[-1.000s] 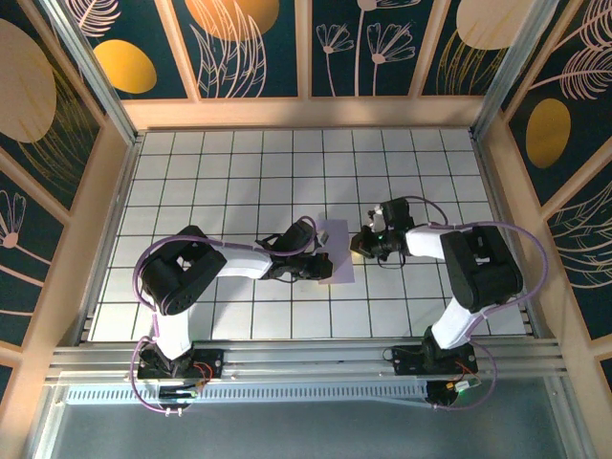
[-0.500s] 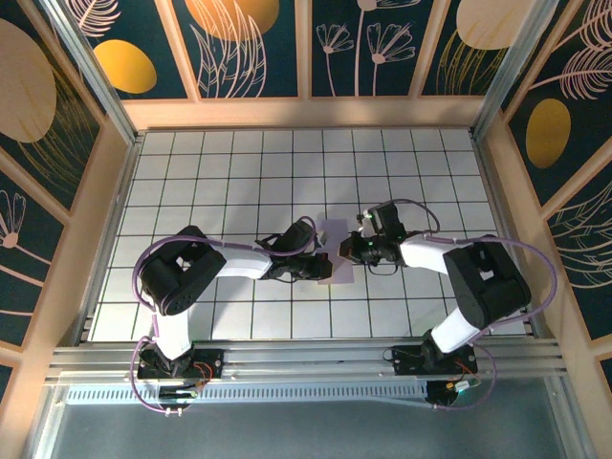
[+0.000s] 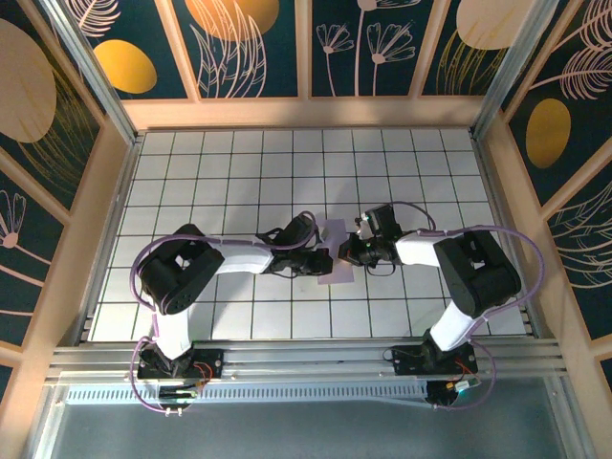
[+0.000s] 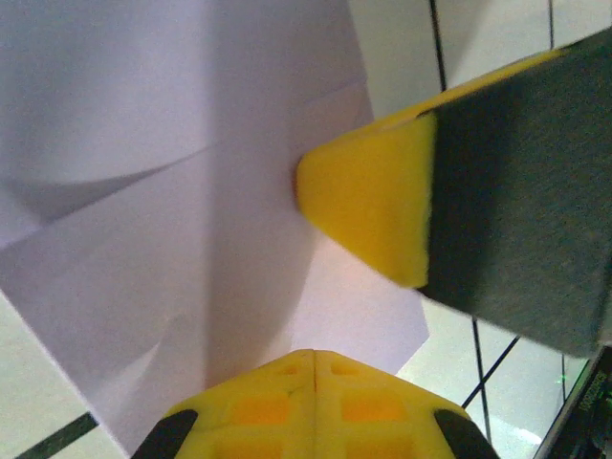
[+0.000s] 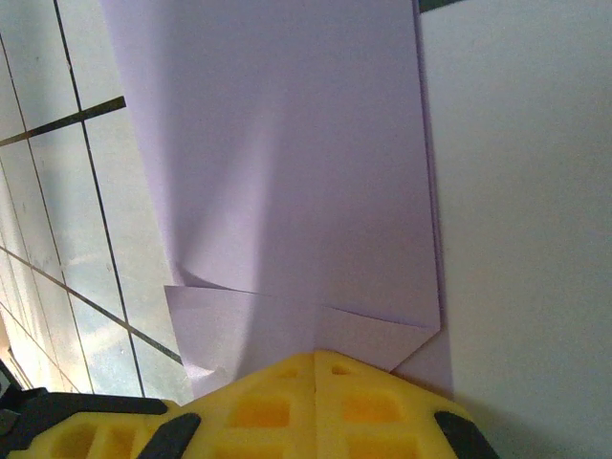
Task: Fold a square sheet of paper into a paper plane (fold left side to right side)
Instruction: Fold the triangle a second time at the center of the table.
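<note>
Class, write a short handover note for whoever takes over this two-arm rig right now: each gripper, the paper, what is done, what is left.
Grippers: left gripper shut, holding nothing, tip at the thin pale lavender sheet of paper. The right gripper is shut too, with its tip on the paper opposite the left one.
Paper: lying on the white tiled table, between the two arms.
Done: the sheet is folded narrower, with creases and small angled flaps showing.
Left: it is not yet a pointed plane; the remaining folds have to be made.
</note>
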Tool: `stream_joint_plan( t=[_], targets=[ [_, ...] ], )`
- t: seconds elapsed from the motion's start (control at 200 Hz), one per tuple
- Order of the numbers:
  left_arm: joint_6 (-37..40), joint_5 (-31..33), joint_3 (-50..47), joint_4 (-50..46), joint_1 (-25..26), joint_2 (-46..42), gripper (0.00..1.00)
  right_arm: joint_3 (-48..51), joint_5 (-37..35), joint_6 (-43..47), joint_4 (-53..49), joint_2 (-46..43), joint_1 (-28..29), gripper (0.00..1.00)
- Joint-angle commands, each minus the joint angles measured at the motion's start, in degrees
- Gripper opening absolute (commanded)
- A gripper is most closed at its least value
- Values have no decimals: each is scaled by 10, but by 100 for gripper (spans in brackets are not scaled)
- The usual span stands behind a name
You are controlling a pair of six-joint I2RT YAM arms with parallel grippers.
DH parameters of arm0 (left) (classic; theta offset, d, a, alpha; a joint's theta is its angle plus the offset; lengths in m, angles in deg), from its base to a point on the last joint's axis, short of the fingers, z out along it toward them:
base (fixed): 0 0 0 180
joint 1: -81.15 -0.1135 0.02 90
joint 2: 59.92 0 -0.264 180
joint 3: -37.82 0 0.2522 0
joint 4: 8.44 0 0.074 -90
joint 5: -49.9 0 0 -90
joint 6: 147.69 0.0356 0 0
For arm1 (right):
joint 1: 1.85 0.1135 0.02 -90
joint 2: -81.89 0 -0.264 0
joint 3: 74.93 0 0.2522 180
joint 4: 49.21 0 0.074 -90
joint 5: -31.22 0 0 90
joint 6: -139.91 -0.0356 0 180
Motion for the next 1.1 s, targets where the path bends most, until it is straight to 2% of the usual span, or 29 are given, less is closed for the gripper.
stream_joint_plan(
  t=[0.0, 0.53, 1.096],
  targets=[
    [17, -14, 30, -20, -4, 15, 3, 13, -35, 15, -52, 25, -1, 0],
    [35, -17, 10, -27, -5, 37, 3, 3, -47, 27, -69, 35, -10, 0],
    [83, -16, -65, -41, 4, -2, 4, 1, -49, 46, -80, 43, -35, 0]
  ],
)
